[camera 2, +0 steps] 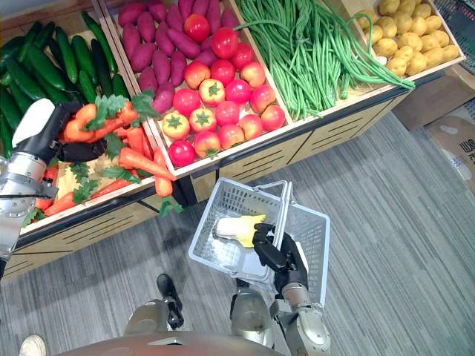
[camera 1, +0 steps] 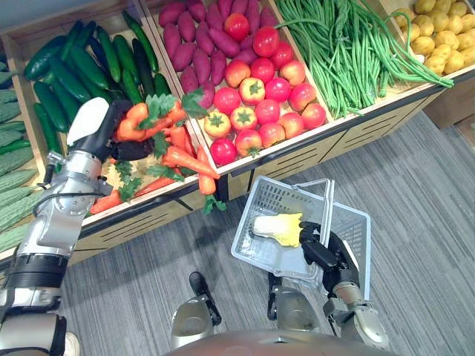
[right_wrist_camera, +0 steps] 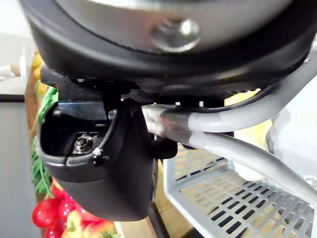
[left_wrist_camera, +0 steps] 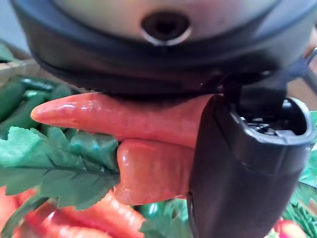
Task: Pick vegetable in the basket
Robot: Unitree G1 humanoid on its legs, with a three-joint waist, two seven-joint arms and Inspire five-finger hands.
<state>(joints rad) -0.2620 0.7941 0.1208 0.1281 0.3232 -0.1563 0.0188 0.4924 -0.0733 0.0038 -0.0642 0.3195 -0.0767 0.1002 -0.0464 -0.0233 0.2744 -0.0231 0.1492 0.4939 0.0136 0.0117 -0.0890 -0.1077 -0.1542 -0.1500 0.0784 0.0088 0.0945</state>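
Observation:
My left hand [camera 1: 104,132] is over the carrot bin, shut on a bunch of orange carrots [camera 1: 132,126] with green leaves. The left wrist view has two carrots [left_wrist_camera: 129,124] pressed against the palm, with a black finger upright at their right end. More carrots [camera 1: 182,159] lie in the bin below. My right hand [camera 1: 326,256] is shut on the handle [right_wrist_camera: 237,134] of a grey plastic basket [camera 1: 274,196] that hangs low in front of the stall. Inside the basket lies a pale yellow and white leafy vegetable [camera 1: 278,228].
The wooden stall holds cucumbers [camera 1: 82,67], purple sweet potatoes [camera 1: 197,44], tomatoes [camera 1: 260,96], green beans [camera 1: 341,44] and potatoes [camera 1: 438,37]. Grey carpet floor [camera 1: 415,185] spreads in front. A cardboard box [camera 2: 453,141] stands at the right.

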